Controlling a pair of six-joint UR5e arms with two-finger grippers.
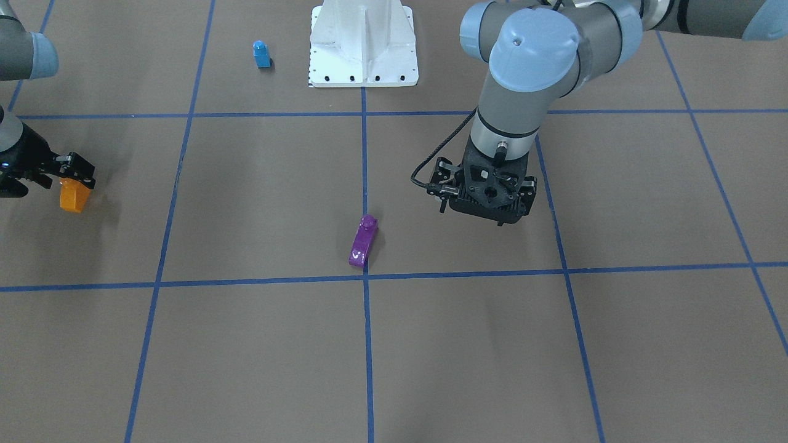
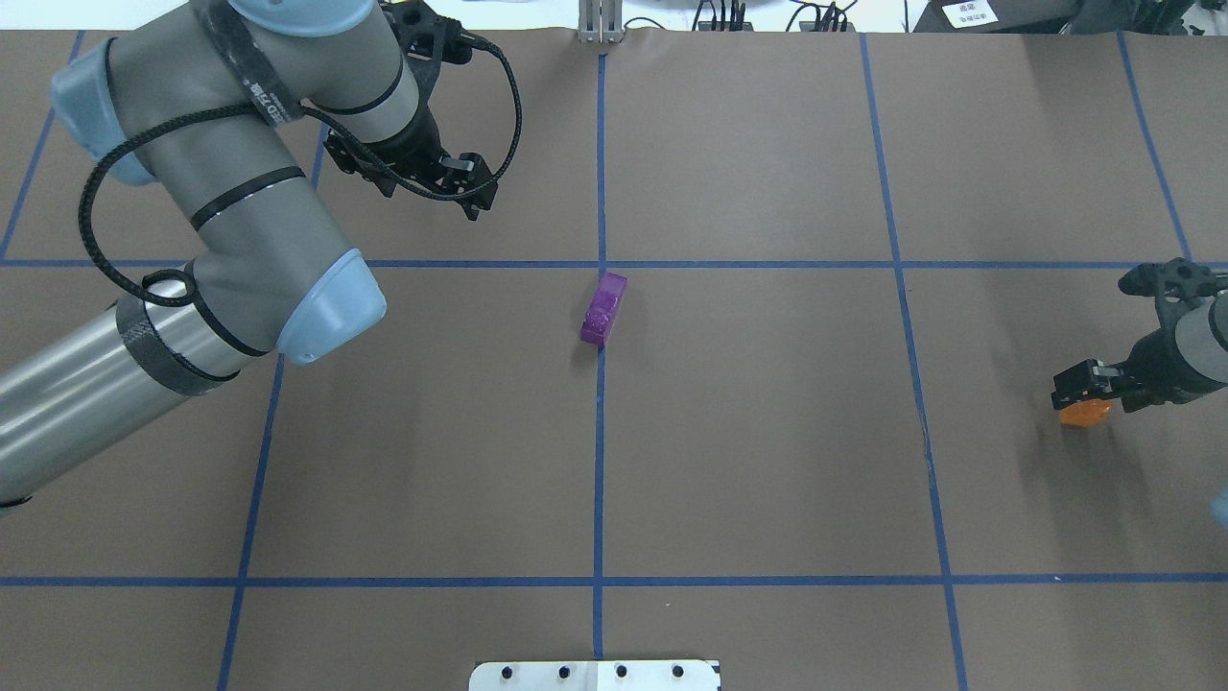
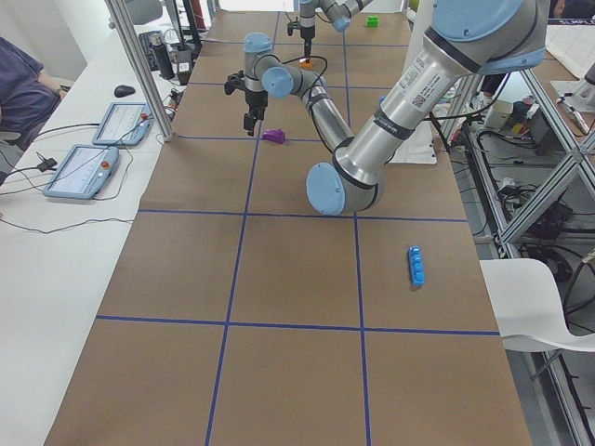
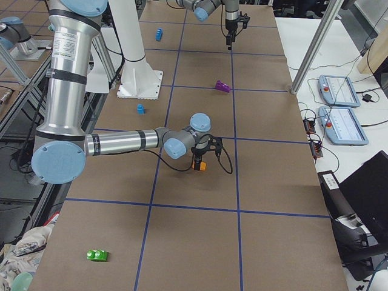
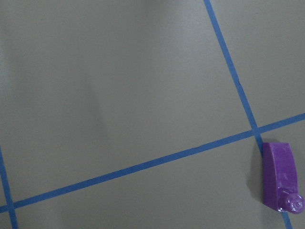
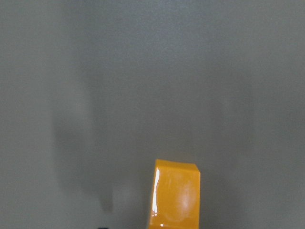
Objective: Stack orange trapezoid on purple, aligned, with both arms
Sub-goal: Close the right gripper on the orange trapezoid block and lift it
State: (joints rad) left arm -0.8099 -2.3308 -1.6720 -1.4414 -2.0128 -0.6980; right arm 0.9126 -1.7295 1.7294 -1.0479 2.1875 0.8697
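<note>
**Orange trapezoid about to be pinched; purple brick waiting mid-table**
Front-facing: the orange trapezoid (image 1: 73, 197) is about to be clamped by the right gripper (image 1: 72, 181), seemingly to be lifted for carrying. The purple brick (image 1: 363, 241) is left on the blue tape line (image 1: 364, 154), beside the left gripper (image 1: 489, 197). Overhead: that gripper's fingers are spread wide. Left wrist: the purple brick is framed at the corner, probably for steadying.

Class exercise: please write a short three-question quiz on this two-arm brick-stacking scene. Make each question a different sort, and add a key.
1. True or false: the orange trapezoid already sits on the purple brick.
2. Which gripper holds the orange trapezoid? A left, B right, C neither.
3. Fill in: the left wrist view shows the ___ brick beside crossing blue tape lines.
Key: 1 false, they lie far apart. 2 C, neither. 3 purple.
</note>
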